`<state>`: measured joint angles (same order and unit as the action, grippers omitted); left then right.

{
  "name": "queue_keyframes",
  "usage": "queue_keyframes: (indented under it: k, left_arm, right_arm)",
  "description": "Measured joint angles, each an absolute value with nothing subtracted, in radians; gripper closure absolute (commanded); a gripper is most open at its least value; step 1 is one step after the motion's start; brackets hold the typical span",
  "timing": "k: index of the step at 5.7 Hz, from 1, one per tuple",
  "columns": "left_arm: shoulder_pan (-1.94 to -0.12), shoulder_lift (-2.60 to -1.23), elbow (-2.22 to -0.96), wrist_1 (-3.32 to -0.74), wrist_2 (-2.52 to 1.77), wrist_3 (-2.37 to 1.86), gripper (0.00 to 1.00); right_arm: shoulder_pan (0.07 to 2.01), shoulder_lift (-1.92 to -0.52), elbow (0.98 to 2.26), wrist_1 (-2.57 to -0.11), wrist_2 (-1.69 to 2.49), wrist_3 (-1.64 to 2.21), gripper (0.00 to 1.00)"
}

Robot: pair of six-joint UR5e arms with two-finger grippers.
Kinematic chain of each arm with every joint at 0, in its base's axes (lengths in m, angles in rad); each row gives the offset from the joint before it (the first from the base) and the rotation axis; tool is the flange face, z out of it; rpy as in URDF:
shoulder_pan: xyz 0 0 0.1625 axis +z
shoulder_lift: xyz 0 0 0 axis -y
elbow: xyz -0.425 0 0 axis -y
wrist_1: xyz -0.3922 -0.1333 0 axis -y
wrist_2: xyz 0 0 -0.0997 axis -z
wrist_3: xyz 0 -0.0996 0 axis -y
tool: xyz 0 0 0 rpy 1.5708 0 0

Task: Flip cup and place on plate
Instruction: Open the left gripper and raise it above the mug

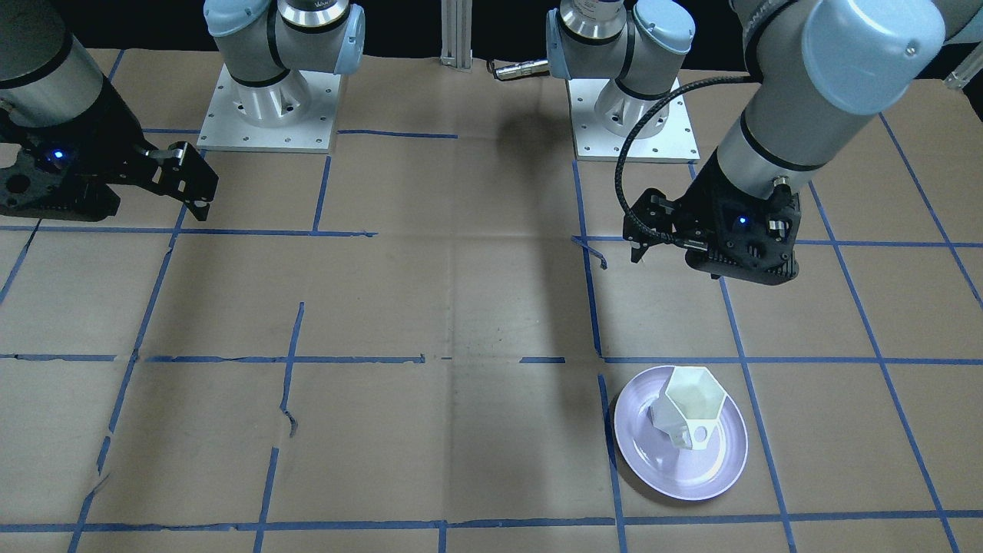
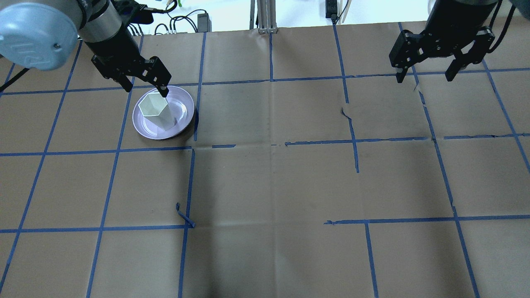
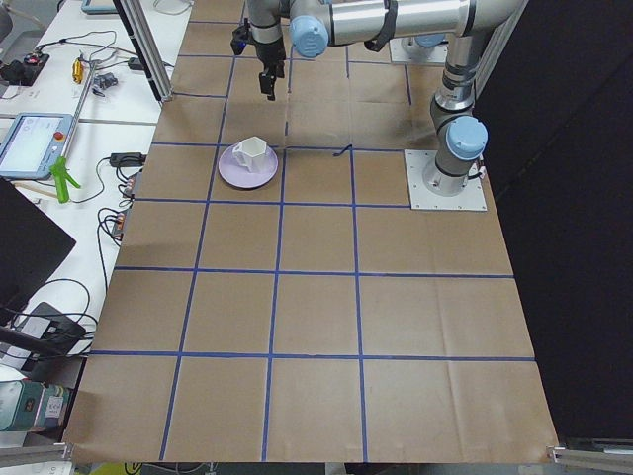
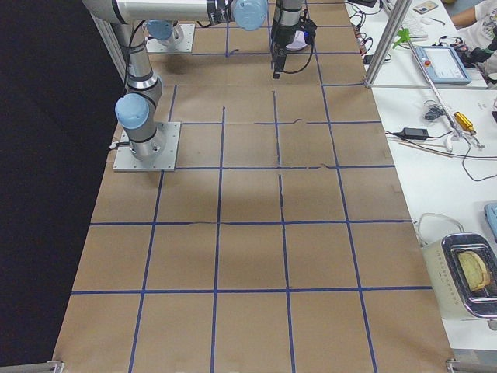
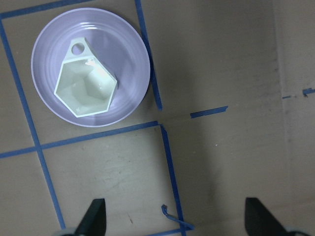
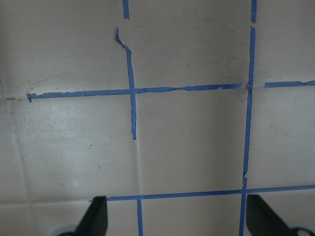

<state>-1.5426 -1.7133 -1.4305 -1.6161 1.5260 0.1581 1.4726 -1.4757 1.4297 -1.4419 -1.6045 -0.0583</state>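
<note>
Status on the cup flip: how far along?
Done: cup sits rim-up on the plate. In hand: nothing; left claw open, clear of the cup; right claw open, far across the table. Left: apparently nothing.

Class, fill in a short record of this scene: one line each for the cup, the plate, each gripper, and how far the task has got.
cup: white, faceted, upright with its mouth up, standing on the plate
plate: lavender, flat on the table, on the left arm's side
left gripper: open, holding nothing, raised clear of the cup
right gripper: open, holding nothing, above the table far from the plate
task: looks done, since the cup stands mouth up on the plate
</note>
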Motion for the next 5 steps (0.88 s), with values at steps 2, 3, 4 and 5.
queue_keyframes:
  k: [2, 3, 4, 5]
  left_arm:
    - [-1.559, -1.634, -1.450, -1.659, 1.527, 0.075, 0.01]
    - [-1.561, -1.600, -1.492, -1.654, 1.543, 0.070, 0.01]
    - [-1.562, -1.580, -1.523, -1.648, 1.562, 0.069, 0.01]
    - [-1.563, -1.575, -1.535, -1.639, 1.566, 0.070, 0.01]
  right_arm:
    - [1.472, -1.476, 1.430, -1.442, -1.605, -0.058, 0.00]
    - [1.472, -1.476, 1.430, -1.442, -1.605, -0.058, 0.00]
    - [1.473, -1.476, 1.430, -1.442, -1.605, -0.058, 0.00]
    - [1.473, -1.476, 1.430, -1.442, -1.605, -0.058, 0.00]
